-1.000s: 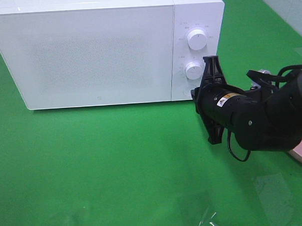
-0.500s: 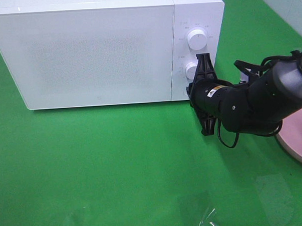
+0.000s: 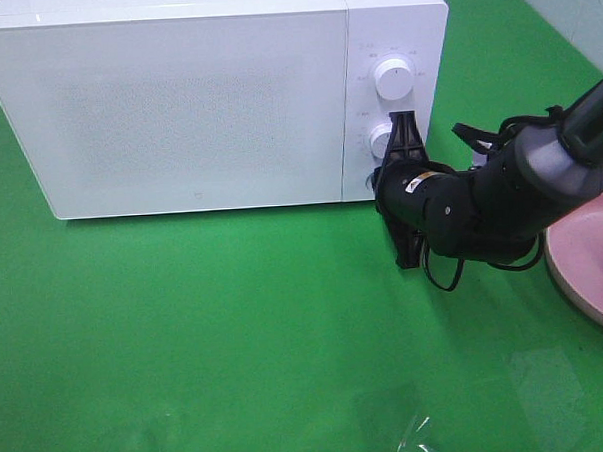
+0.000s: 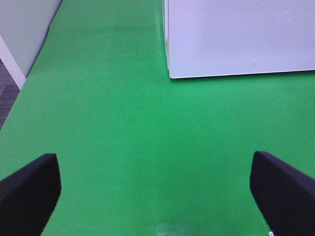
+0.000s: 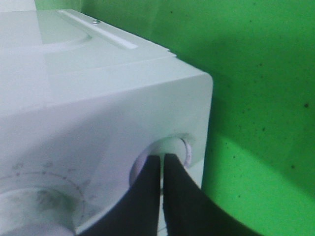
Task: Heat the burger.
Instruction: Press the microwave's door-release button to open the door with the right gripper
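The burger is out of view in every frame. The white microwave (image 3: 196, 100) stands at the back with its door closed. My right gripper (image 3: 380, 179) is shut, and its tips are against the round button (image 5: 184, 150) low on the control panel, below the two dials (image 3: 392, 78). In the right wrist view the two dark fingers (image 5: 150, 187) lie pressed together, and the gripper (image 5: 160, 158) points at that button. My left gripper (image 4: 157, 196) is open and empty over the green mat, in front of the microwave's left corner (image 4: 170, 73).
A pink round plate (image 3: 588, 263) lies on the right, partly behind my right arm, with nothing visible on it. A bit of clear film (image 3: 421, 439) lies near the front edge. A grey wall (image 4: 24, 34) borders the mat on the left.
My right gripper has moved left and back, from just in front of the microwave's control panel down to the button on it. More of the pink plate shows now.
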You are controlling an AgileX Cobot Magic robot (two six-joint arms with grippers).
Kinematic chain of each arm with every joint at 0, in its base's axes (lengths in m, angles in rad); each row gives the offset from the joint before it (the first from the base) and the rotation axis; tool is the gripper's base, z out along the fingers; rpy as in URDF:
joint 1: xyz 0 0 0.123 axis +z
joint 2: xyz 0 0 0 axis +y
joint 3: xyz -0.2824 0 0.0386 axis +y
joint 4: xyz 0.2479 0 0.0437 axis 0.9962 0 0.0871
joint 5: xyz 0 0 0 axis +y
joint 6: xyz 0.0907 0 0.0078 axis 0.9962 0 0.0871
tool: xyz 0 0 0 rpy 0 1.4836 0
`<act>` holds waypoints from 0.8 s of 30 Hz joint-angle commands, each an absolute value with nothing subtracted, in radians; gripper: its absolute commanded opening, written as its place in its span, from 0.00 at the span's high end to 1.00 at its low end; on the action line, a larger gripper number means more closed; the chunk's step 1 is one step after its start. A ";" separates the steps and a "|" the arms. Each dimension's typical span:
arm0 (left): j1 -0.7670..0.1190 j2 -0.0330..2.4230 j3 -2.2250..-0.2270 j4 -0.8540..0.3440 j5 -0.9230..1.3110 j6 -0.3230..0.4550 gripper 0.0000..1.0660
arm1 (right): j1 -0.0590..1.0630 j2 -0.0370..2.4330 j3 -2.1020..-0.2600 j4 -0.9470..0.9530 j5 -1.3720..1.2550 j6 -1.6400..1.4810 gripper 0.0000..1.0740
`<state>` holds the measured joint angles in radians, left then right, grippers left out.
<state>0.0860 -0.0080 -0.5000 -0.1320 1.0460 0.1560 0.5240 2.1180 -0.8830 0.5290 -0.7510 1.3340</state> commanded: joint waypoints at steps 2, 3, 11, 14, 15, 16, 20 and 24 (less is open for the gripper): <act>0.083 -0.029 -0.497 -0.141 1.036 0.150 0.03 | 0.517 2.126 -0.905 0.549 -0.782 1.318 1.00; 0.083 -0.028 -0.497 -0.141 1.036 0.150 0.03 | 0.517 2.126 -0.905 0.554 -0.795 1.313 1.00; 0.083 -0.028 -0.497 -0.141 1.036 0.150 0.03 | 0.517 2.126 -0.910 0.600 -0.937 1.282 1.00; 0.083 -0.028 -0.497 -0.141 1.036 0.150 0.03 | 0.517 2.126 -0.919 0.604 -0.997 1.283 1.00; 0.083 -0.028 -0.497 -0.141 1.036 0.150 0.03 | 0.517 2.126 -0.932 0.605 -1.024 1.286 1.00; 0.083 -0.028 -0.497 -0.141 1.036 0.150 0.03 | 0.517 2.126 -0.932 0.605 -1.024 1.286 1.00; 0.083 -0.028 -0.497 -0.141 1.036 0.150 0.03 | 0.519 2.127 -0.969 0.627 -1.100 1.305 1.00; 0.083 -0.028 -0.497 -0.141 1.036 0.150 0.03 | 0.520 2.132 -0.984 0.638 -1.165 1.306 1.00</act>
